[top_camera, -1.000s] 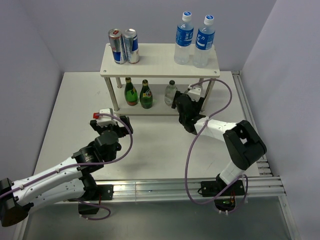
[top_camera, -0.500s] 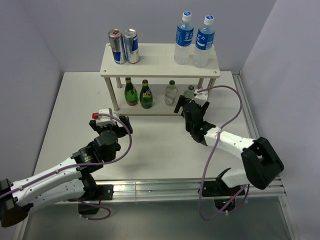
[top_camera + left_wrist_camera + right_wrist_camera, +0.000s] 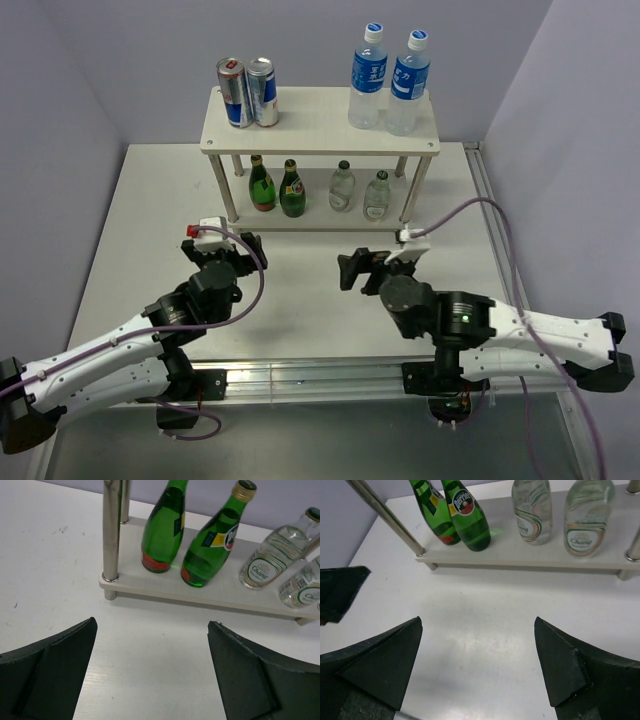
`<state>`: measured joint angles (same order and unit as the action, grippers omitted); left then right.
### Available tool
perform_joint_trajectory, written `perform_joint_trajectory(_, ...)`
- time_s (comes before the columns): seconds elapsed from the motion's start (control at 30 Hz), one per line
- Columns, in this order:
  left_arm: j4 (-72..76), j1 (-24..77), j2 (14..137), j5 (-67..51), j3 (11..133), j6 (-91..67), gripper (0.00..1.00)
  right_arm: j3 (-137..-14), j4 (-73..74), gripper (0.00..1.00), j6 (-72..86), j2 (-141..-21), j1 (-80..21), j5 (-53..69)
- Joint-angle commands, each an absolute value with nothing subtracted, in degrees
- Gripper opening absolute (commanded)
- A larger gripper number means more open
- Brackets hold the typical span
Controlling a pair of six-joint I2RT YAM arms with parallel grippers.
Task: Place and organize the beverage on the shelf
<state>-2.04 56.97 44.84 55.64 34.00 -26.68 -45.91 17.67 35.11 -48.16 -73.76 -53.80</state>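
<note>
You have the shelf (image 3: 320, 122) standing at the back of the desk (image 3: 140, 220). Two cans (image 3: 248, 92) sit at the left of its top board and two blue-labelled water bottles (image 3: 390, 80) at the right. On the lower board, two green bottles (image 3: 277, 186) stand left of two clear glass bottles (image 3: 360, 191). Your left gripper (image 3: 222, 243) and right gripper (image 3: 375, 263) both sit high over bare desk in front of the shelf, spread wide and holding nothing.

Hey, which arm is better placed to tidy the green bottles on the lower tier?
Left, probably. The open left gripper faces the green bottles nearly head-on, with bare table between. The open right gripper sits nearer the clear bottles.
</note>
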Motion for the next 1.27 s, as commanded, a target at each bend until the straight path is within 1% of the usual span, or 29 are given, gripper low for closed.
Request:
perform_joint_trajectory(0.0, -3.0, 57.6, 44.7, 51.2, 38.9, -26.3, 0.99, -52.5, 37.9, 1.00, 41.7, -43.3, -79.0, -64.3)
perform_joint_trajectory(0.07, -6.0, 59.1, 45.6, 50.7, 41.9, -27.2, 0.99, -55.8, 44.1, 1.00, 43.0, -41.8, -80.1, -67.2)
perform_joint_trajectory(0.13, -10.8, 59.7, 46.8, 47.7, 49.1, -29.9, 0.99, -57.9, 48.6, 1.00, 46.0, -41.2, -80.7, -70.6)
perform_joint_trajectory(0.17, -17.6, 59.8, 48.2, 47.4, 52.0, -30.6, 0.98, -59.4, 51.7, 1.00, 46.8, -40.6, -80.7, -71.5)
perform_joint_trajectory(0.2, -21.0, 59.9, 48.9, 47.6, 57.7, -31.9, 0.98, -59.9, 52.7, 1.00, 47.2, -40.3, -80.7, -72.2)
perform_joint_trajectory(0.23, -24.9, 59.9, 49.5, 49.8, 60.4, -32.3, 0.98, -60.6, 53.5, 1.00, 47.0, -39.8, -80.7, -72.9)
perform_joint_trajectory(0.27, -31.1, 59.9, 50.0, 51.4, 65.5, -32.7, 0.98, -61.4, 54.2, 1.00, 46.6, -38.9, -80.7, -73.4)
perform_joint_trajectory(0.33, -35.8, 59.9, 49.7, 54.9, 69.2, -32.9, 0.98, -62.0, 54.7, 1.00, 46.1, -37.7, -80.7, -73.7)
perform_joint_trajectory(0.4, -38.9, 59.9, 48.1, 54.9, 72.8, -31.7, 0.99, -62.6, 54.1, 1.00, 45.3, -35.7, -80.7, -72.9)
perform_joint_trajectory(0.47, -38.2, 59.9, 45.3, 53.5, 73.2, -29.5, 0.99, -61.6, 50.4, 1.00, 41.2, -33.6, -80.6, -71.6)
perform_joint_trajectory(0.53, -35.1, 59.9, 43.0, 53.1, 70.8, -25.7, 0.99, -60.9, 48.6, 1.00, 38.2, -32.3, -80.7, -69.4)
perform_joint_trajectory(0.7, -30.4, 59.9, 37.1, 51.6, 63.0, -23.9, 0.99, -59.4, 46.6, 1.00, 35.8, -31.4, -80.7, -67.8)
perform_joint_trajectory(0.77, -30.9, 59.8, 36.7, 50.1, 62.9, -24.1, 0.99, -59.3, 46.6, 1.00, 35.7, -31.8, -80.7, -67.9)
perform_joint_trajectory(1.0, -31.2, 59.8, 36.1, 52.5, 62.1, -23.9, 0.99, -57.9, 44.6, 1.00, 33.7, -31.8, -80.7, -68.5)
perform_joint_trajectory(1.23, -31.6, 59.7, 36.3, 53.8, 62.0, -24.0, 0.99, -57.5, 44.7, 1.00, 35.4, -30.9, -80.6, -70.1)
